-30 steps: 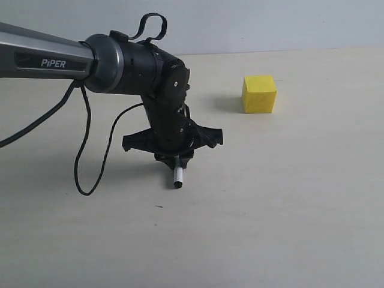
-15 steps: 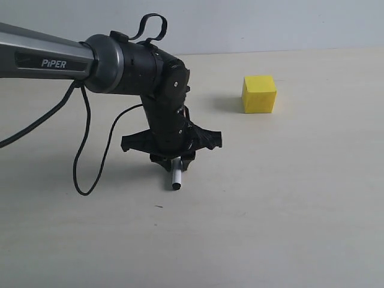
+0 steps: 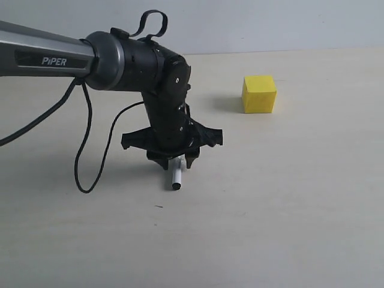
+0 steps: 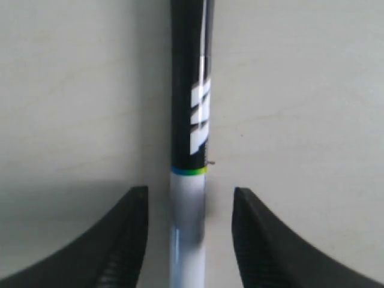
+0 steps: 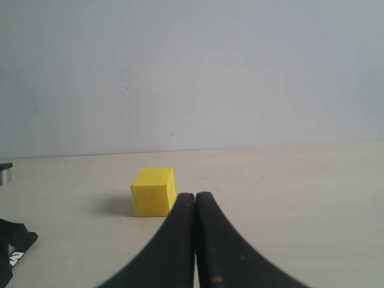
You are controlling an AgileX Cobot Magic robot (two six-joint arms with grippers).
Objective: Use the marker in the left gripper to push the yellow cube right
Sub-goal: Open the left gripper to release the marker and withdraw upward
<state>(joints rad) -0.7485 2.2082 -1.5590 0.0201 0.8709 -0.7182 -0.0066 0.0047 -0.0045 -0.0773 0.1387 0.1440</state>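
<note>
Left gripper [image 4: 189, 195] wider, marker [image 4: 191, 114] loose

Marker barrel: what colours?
The marker is black with white lettering, white past a thin coloured ring; left wrist view shows it best.

In the exterior view the marker [image 3: 177, 177] showed only its white lower barrel and black end; the rest sat hidden behind the left gripper [image 3: 174, 161]. The arm [image 3: 54, 57] ran out of the picture at nine o'clock. In the left wrist view the marker left the frame at both ends, its lettering too blurred to read (mere white bars). In the right wrist view the right gripper [image 5: 195, 197] covered one corner of the yellow cube [image 5: 153, 192], and a black shape [image 5: 12, 237] was cut off by the edge.
</note>
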